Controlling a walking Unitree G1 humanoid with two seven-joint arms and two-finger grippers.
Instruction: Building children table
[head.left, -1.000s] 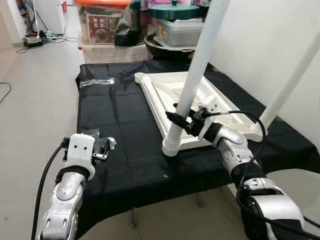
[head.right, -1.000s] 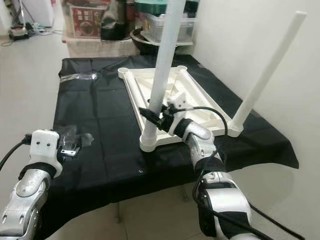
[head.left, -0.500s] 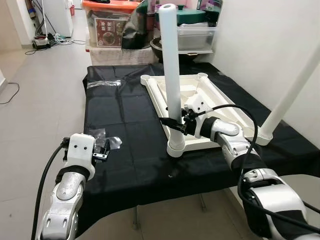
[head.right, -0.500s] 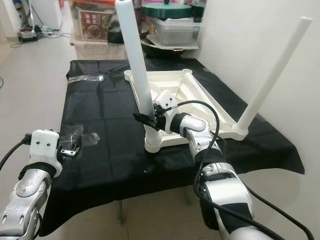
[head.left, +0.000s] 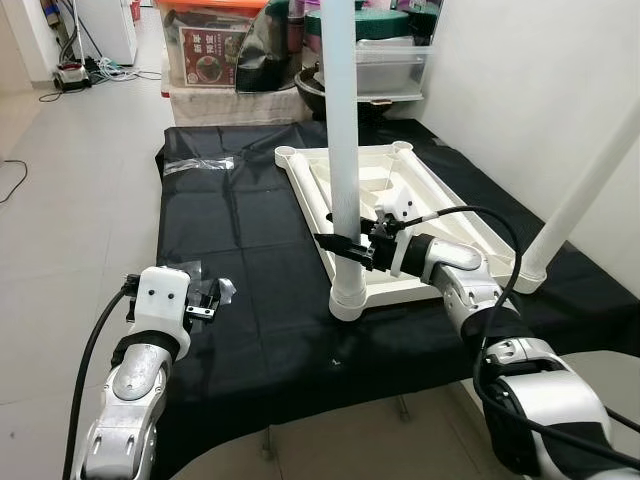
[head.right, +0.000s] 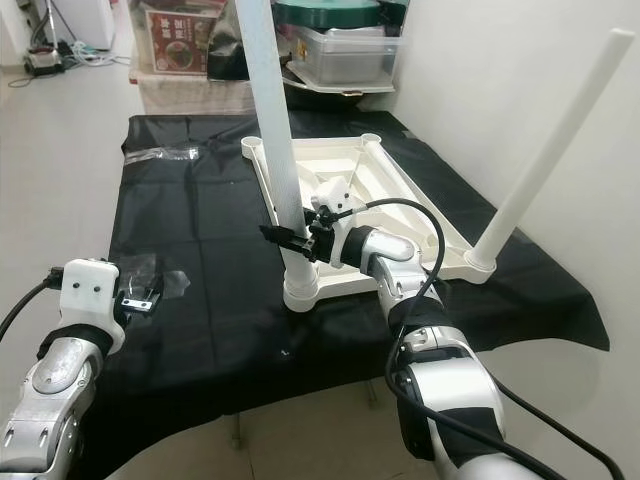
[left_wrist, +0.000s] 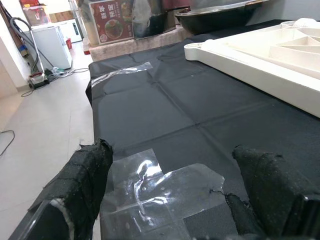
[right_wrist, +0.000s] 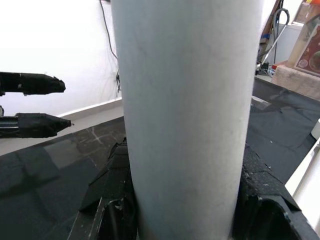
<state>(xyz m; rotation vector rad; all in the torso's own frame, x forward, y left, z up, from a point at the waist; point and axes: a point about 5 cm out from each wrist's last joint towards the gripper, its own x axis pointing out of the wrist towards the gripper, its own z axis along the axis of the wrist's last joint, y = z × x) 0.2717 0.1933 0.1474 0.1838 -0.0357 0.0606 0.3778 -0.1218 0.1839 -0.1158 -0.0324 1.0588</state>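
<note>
Right at the lower part of the near table leg (head.left: 343, 130), the right gripper (head.left: 345, 247) has its jaws clamped around the white tube, one black finger on each side of it, which the right wrist view shows clearly. That leg stands upright in the corner socket (head.left: 347, 300) at the near-left corner of the upside-down white tabletop (head.left: 440, 205), which lies flat on the black-covered table (head.left: 250, 290). A second leg (head.left: 580, 185) is already standing in the corner at about 3 o'clock from the first one, leaning a bit toward the wall. Over at roughly 8 o'clock from the gripped leg, the left gripper (head.left: 205, 300) hovers with its jaws apart near the table's front-left edge, right by a crumpled clear plastic wrapper (left_wrist: 155, 187), not holding anything. My read is the leg is being seated or twisted into its socket. To do it well I'd keep the tube dead vertical so it doesn't cross-thread or bind, grip low like it is now for control, and press straight down. The tabletop could slide on that cloth, so steadying it with the free arm wouldn't hurt. Two corners at the far end still look empty.
</note>
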